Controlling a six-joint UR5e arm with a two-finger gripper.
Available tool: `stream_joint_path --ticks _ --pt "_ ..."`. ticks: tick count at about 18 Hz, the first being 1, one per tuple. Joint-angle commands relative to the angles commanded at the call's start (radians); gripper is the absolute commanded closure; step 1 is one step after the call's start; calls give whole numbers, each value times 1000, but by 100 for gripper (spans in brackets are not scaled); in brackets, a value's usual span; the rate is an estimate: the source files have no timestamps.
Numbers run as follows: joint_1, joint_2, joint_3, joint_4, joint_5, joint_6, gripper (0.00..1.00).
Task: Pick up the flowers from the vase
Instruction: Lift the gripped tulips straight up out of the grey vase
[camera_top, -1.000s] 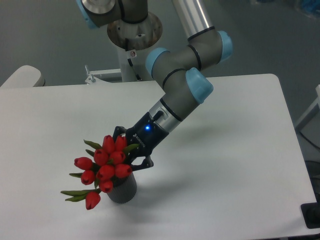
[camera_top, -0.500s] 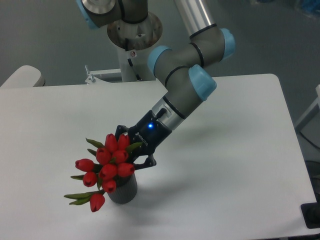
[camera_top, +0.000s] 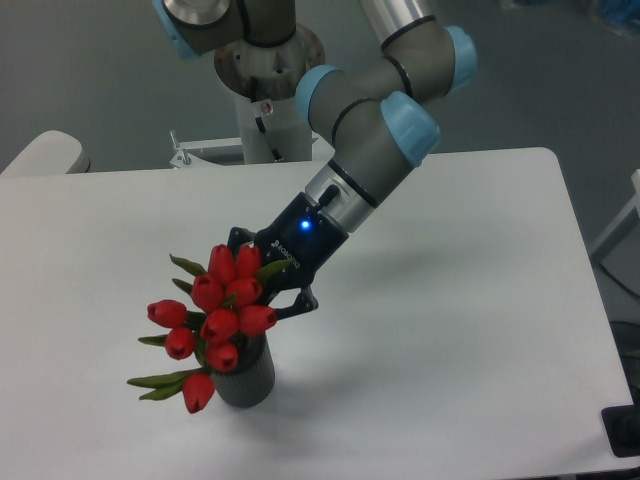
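Near the front left of the desk (camera_top: 450, 300), the pincer (camera_top: 262, 292) sits clamped on the flowers (camera_top: 215, 315) from behind. Their stems are seemingly not yet out of the vase (camera_top: 245, 378), so lifting clear remains.

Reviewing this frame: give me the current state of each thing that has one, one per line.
flowers: bunched, tilted left, lower stems in the vase, gripper at their right side.
vase: upright on the table, holding the flowers.
gripper: against the bunch, fingers hidden behind the blooms; open or shut cannot be told; blue light lit.
table: bearing the vase.
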Motion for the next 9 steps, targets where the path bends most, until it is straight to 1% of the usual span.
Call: stream_joint_path --ticks 3,7,9 --pt "-2 0 49 0 0 -57 69" --pt "0 2 80 0 -8 -92 69" --pt "2 17 101 0 -8 -111 69"
